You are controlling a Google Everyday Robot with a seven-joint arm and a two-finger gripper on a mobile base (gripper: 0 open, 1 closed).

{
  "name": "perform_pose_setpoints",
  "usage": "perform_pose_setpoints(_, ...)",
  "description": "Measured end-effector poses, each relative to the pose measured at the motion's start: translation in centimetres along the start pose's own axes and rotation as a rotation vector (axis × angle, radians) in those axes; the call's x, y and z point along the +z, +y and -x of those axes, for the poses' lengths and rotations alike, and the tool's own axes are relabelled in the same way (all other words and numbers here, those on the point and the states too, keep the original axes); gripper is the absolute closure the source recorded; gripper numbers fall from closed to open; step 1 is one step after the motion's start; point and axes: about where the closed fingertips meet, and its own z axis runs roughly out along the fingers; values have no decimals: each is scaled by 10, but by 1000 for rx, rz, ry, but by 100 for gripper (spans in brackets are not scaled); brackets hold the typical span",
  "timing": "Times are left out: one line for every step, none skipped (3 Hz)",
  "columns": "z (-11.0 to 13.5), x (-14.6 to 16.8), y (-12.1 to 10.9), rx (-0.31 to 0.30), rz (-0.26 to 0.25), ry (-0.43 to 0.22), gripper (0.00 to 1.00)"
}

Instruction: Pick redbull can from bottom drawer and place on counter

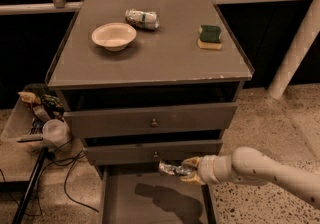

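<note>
Here the gripper [186, 170] is clamped on the redbull can [171, 169], above the bottom drawer [117, 203].
The slim shiny metal can lies level, long axis from 3 to 9 o'clock; the flat grey counter [160, 58] is at 12 o'clock.

The end effector [186, 170], above the drawer [117, 203], covers part of the can [170, 168] it grips; its arm [270, 170] runs off the right edge, and the drawer's front off the bottom.
</note>
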Motion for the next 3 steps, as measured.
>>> perform_pose_setpoints(11, -13, -11, -21, -22, 10, 100)
perform_pose_setpoints(10, -12, -9, -18, -19, 8, 100)
perform_pose_setpoints(16, -53, -15, -29, -89, 17, 100)
